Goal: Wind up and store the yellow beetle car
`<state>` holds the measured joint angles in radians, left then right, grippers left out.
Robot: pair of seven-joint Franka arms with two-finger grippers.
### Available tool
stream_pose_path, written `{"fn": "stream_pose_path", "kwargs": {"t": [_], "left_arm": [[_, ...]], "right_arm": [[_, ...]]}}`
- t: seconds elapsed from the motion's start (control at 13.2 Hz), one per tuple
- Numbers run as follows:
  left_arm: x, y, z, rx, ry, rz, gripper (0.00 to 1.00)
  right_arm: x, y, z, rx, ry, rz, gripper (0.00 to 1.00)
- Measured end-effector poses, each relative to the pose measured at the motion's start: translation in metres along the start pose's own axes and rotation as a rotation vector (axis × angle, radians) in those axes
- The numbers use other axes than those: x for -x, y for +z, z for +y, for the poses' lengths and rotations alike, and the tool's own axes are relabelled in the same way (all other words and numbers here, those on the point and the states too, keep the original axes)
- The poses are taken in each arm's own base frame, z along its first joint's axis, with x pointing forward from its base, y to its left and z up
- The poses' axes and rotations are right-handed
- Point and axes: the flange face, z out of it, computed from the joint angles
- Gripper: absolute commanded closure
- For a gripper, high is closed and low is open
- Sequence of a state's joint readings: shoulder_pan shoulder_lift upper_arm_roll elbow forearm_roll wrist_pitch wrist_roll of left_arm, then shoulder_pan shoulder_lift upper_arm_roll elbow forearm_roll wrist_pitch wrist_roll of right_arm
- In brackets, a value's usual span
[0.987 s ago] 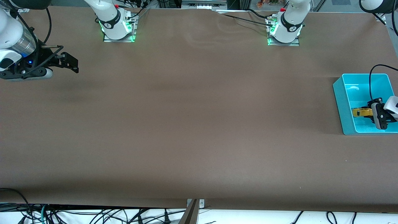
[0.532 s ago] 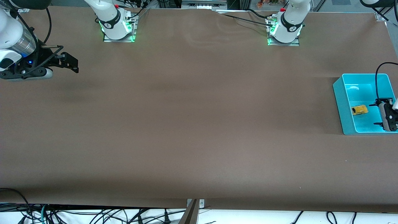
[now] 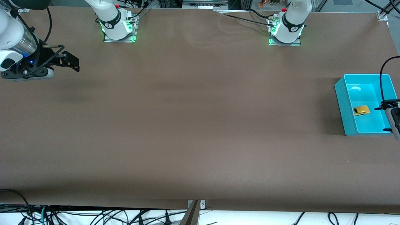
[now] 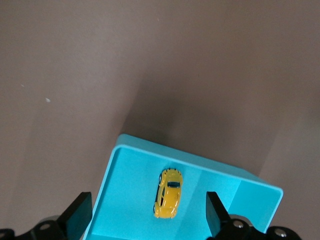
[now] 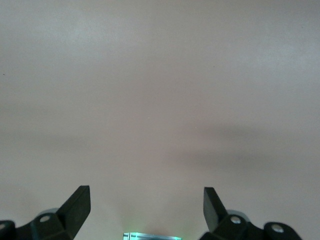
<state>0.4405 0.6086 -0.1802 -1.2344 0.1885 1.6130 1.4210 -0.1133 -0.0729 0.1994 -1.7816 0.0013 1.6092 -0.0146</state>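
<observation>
Yellow beetle car (image 3: 361, 110) lies loose on the floor of the blue bin (image 3: 340, 93), directly under the empty, wide-open left pincer (image 4: 149, 216), its length running between the fingers, while the open right pincer (image 3: 67, 62) waits well apart over the bench (image 3: 200, 125).

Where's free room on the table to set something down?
Nearly all the brown table between both arm bases and the front edge is bare. Crowded only at the left arm's end: blue bin holding the yellow car, open left gripper above.
</observation>
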Motion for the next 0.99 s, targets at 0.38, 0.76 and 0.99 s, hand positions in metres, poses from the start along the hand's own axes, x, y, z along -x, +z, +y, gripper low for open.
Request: {"fn": "stream_pose_path", "kwargs": {"t": [0.38, 0.76, 0.99], "left_arm": [[-0.091, -0.061, 0.063, 0.069, -0.255, -0.051, 0.00], [-0.166, -0.112, 0.128, 0.023, -0.460, -0.021, 0.00], [-0.198, -0.128, 0.171, -0.082, -0.694, 0.034, 0.00]], "right_arm": [[0.000, -0.001, -0.001, 0.000, 0.000, 0.001, 0.00], [0.001, -0.001, -0.001, 0.000, 0.000, -0.002, 0.00], [0.001, -0.001, -0.002, 0.001, -0.001, -0.002, 0.00]]}}
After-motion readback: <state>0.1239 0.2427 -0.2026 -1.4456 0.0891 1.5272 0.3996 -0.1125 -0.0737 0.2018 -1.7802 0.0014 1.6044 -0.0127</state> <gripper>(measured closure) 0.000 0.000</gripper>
